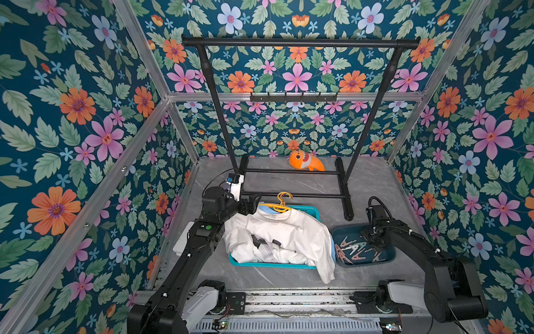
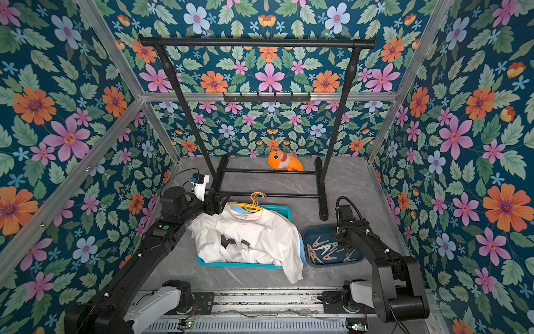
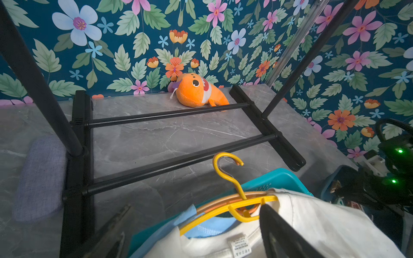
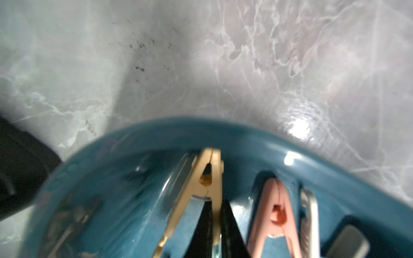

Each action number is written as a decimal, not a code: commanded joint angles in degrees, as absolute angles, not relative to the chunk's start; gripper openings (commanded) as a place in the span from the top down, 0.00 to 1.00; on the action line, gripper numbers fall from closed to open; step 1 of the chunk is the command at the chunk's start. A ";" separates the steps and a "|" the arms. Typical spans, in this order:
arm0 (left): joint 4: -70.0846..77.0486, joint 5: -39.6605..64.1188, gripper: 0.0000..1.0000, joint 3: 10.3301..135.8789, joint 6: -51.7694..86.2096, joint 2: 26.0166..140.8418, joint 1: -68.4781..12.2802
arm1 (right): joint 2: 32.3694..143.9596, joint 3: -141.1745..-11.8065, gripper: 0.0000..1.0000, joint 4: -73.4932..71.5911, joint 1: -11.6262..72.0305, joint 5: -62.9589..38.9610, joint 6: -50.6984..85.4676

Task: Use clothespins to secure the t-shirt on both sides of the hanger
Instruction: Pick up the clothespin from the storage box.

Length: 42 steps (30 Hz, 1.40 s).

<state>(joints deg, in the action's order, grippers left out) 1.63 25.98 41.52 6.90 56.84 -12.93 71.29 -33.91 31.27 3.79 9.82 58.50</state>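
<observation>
Grey marble-patterned counter carries a black garment rack at the back, with an orange clownfish plush lying between its feet. In front of the rack sits a turquoise basket. The white t-shirt is heaped in it on a yellow hanger, and one side of the shirt spills over the basket's edge onto the counter. The hanger's hook points toward the rack's lower bar.

Just beside the basket is a dark blue tray holding the clothespins in a loose pile. The right hand reaches down into this tray. In the right wrist view its black fingers are pinched together on one prong of a beige clothespin. A pink clothespin lies just beside it, untouched.

The left hand is spread wide and grips nothing. It hovers at the t-shirt's collar, and in the left wrist view one finger stands on either side of the hanger's neck.
</observation>
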 commanded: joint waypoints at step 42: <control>26.98 32.16 0.53 43.22 -49.38 57.19 -44.27 | 63.41 -58.35 1.00 5.34 35.23 -26.63 78.10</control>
<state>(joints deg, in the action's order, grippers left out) 29.50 31.99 42.78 -44.97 57.25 -44.25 63.05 -58.39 6.35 34.26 -26.52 77.95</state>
